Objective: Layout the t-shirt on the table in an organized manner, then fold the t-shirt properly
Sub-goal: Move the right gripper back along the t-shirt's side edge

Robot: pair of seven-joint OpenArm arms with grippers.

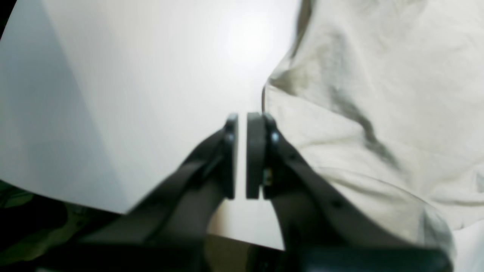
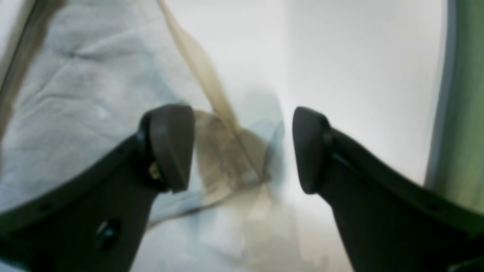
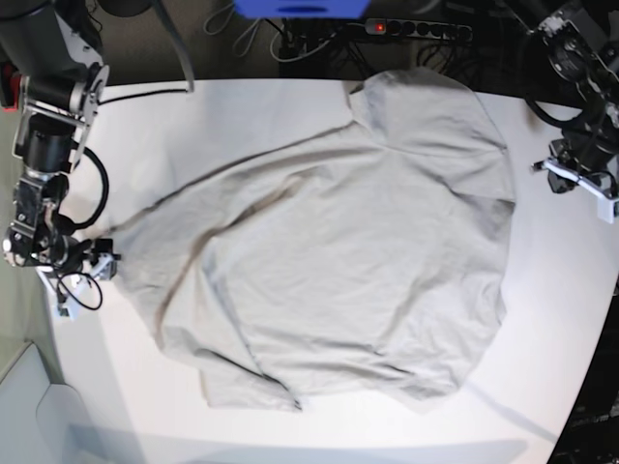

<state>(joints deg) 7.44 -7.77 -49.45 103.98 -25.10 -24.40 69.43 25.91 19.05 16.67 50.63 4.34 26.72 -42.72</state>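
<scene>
- The t-shirt (image 3: 348,261) is lying spread and wrinkly over the middle of the tabletop (image 3: 561,319), in the base view.
- One part of the shirt is reaching to the far edge of the tabletop, and the lower edge is lying near the front edge.
- The left claw (image 1: 242,156) is hanging over bare tabletop (image 1: 132,94), just beside the edge of the shirt (image 1: 378,94).
- Its two pads are standing almost together with only a thin gap, and they are holding nothing.
- The right claw (image 2: 242,149) is standing wide open above the shirt's edge (image 2: 75,102).
- A folded bit of cloth is lying between its fingers (image 2: 172,145), but the fingers are not touching it; this view is blurred.
- In the base view the right arm (image 3: 48,145) is standing at the left side of the tabletop, and the left arm (image 3: 580,145) at the right side.
</scene>
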